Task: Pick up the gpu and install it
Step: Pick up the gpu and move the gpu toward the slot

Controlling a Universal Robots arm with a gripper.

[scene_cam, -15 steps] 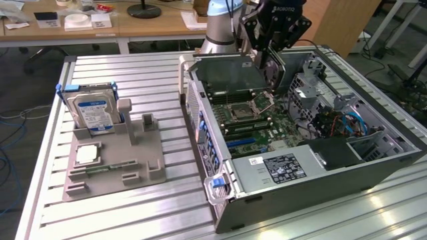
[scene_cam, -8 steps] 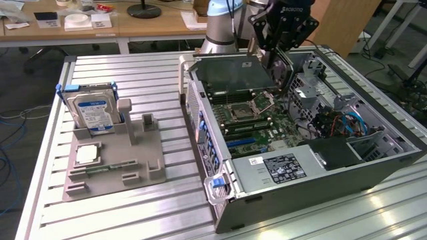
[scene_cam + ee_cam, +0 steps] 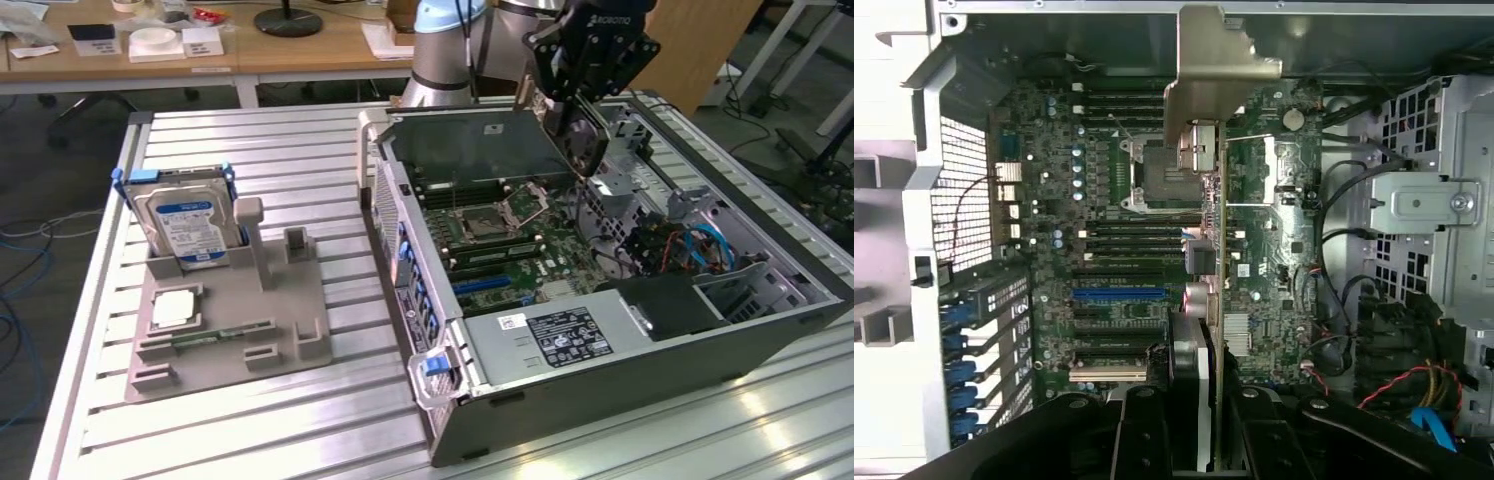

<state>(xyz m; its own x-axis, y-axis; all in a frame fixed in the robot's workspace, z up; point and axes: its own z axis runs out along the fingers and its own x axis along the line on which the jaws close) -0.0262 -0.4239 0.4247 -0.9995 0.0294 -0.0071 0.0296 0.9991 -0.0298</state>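
My gripper [image 3: 579,100] is shut on the gpu [image 3: 585,140], which hangs on edge above the open computer case [image 3: 787,270], over the far right of the motherboard [image 3: 501,235] in the exterior view. In the wrist view the gpu [image 3: 1219,250] appears edge-on. Its brownish board edge runs away from the gripper [image 3: 1204,445], and its silver bracket [image 3: 1216,70] is at the far end. The black fingers [image 3: 1144,430] clamp both faces of the card. Below it lies the motherboard [image 3: 1114,230] with a blue slot [image 3: 1116,294].
A grey holder [image 3: 267,330] on the exterior view's left carries a silver hard drive [image 3: 187,225] and a small green memory stick [image 3: 200,340]. Inside the case are the power supply [image 3: 561,335], a drive cage [image 3: 1424,200] and loose cables [image 3: 687,250]. The ribbed metal table [image 3: 267,430] surrounds everything.
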